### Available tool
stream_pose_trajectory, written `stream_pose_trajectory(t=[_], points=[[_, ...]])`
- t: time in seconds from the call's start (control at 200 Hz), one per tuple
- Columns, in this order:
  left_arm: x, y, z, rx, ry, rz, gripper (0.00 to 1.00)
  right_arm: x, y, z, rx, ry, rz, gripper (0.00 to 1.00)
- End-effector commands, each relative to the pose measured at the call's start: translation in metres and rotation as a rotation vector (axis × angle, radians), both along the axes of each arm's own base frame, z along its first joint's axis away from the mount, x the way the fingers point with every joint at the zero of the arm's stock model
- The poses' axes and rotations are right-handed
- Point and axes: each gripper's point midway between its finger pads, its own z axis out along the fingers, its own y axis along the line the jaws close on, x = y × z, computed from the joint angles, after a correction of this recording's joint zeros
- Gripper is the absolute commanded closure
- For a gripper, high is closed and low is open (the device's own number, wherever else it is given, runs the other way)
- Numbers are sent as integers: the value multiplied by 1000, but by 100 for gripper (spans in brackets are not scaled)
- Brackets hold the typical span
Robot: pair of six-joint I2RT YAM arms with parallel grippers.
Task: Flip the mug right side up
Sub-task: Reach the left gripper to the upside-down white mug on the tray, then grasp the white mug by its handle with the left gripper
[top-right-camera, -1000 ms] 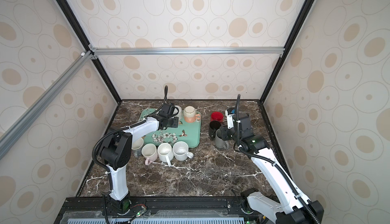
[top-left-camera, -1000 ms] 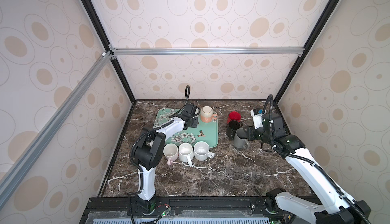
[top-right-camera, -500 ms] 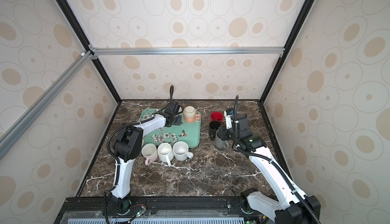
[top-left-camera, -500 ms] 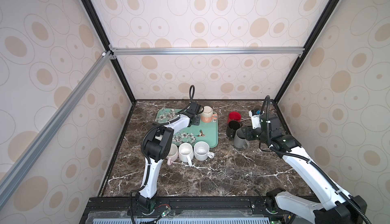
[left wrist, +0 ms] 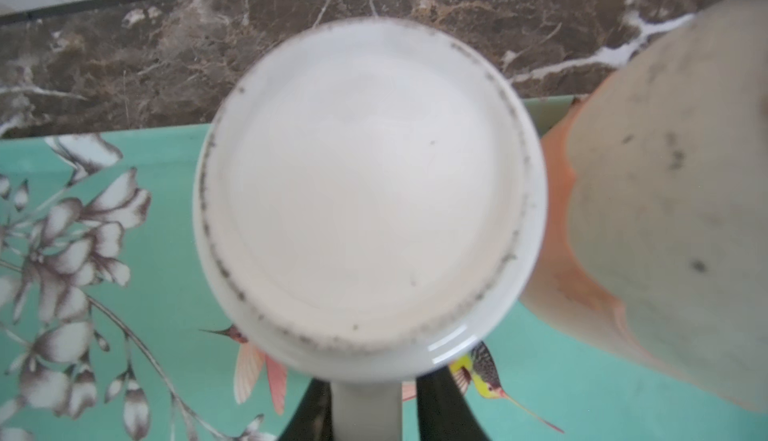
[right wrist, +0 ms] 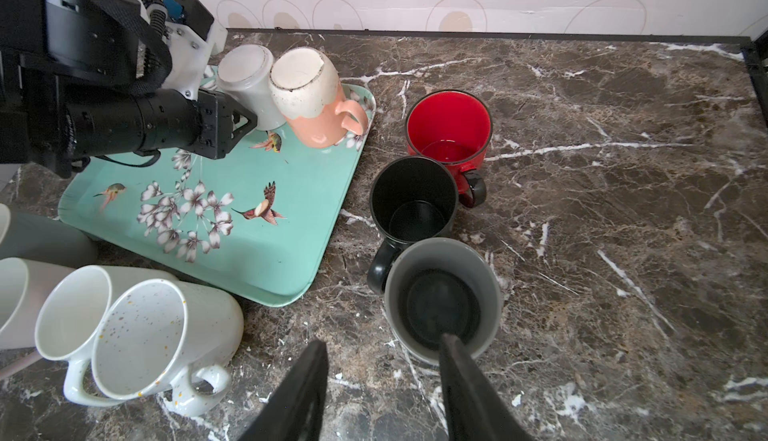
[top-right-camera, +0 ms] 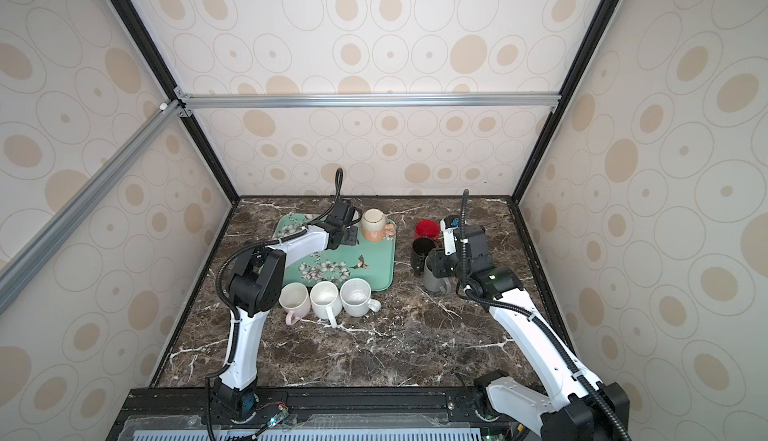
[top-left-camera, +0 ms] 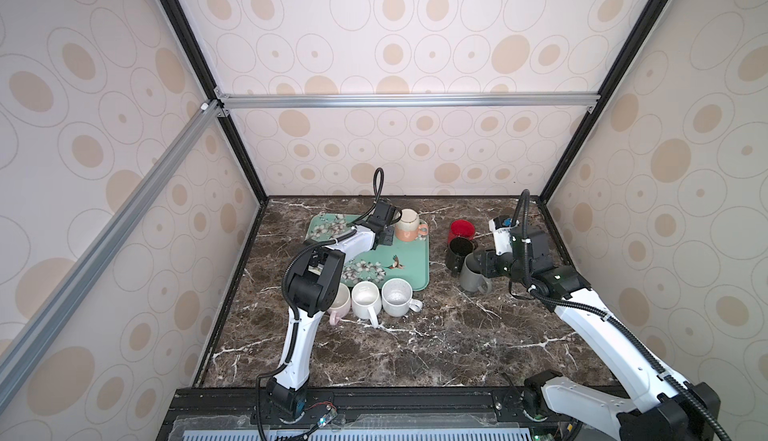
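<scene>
We find the white mug [left wrist: 365, 185] standing upside down, base up, at the far end of the green tray [right wrist: 249, 252]. It is just beside a peach-and-cream mug [right wrist: 316, 102] that is also inverted.

The left end effector [left wrist: 365, 412] is at the white mug's handle. Its two black fingers [left wrist: 318, 414] bracket the handle closely. One lies against it, and a thin sliver of tray shows beside the other (so we cannot tell whether the grip is clamped).

The right end effector [right wrist: 380, 345] is open and holds nothing. It hangs over the near rim of the grey mug [right wrist: 442, 293], which stands upright on the counter [right wrist: 602, 210] to the right of the tray. One finger is above the opening, and the other is outside, apart from the wall.

Behind the grey mug stand a black mug [right wrist: 411, 206] and, farther back, a red mug [right wrist: 449, 123], both upright. In both top views, three pale mugs [top-left-camera: 365, 299] stand upright in a row at the tray's near edge.
</scene>
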Motion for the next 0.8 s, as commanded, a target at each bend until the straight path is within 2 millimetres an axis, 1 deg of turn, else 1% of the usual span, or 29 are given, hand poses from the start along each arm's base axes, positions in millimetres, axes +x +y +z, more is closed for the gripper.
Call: stream_pose_trajectory(t=[0.0, 0.205, 0.315, 0.39, 0.465, 0.5, 0.565, 0.645, 0.745, 0.795], points=[[3, 1, 25, -37, -77, 4, 80, -7, 3, -2, 37, 16, 8, 52], [-18, 9, 35, -44, -92, -18, 92, -12, 13, -7, 79, 73, 45, 52], [-35, 9, 37, -60, -90, -55, 92, -13, 18, -9, 113, 90, 58, 51], [-51, 9, 32, -71, -69, -85, 92, -14, 23, -11, 136, 106, 67, 51], [-67, 9, 31, -77, -61, -118, 91, -15, 27, -14, 154, 127, 84, 51], [-75, 12, 29, -71, -52, -124, 91, -15, 29, -15, 164, 135, 89, 51], [-88, 18, 25, -62, -43, -125, 86, -15, 33, -16, 183, 148, 97, 51], [-96, 27, 23, -44, -39, -114, 71, -15, 38, -18, 210, 163, 108, 51], [-99, 33, 25, -55, -40, -96, 59, -14, 43, -17, 238, 174, 119, 51], [-98, 34, 29, -81, -51, -88, 55, -14, 45, -17, 250, 182, 122, 51]])
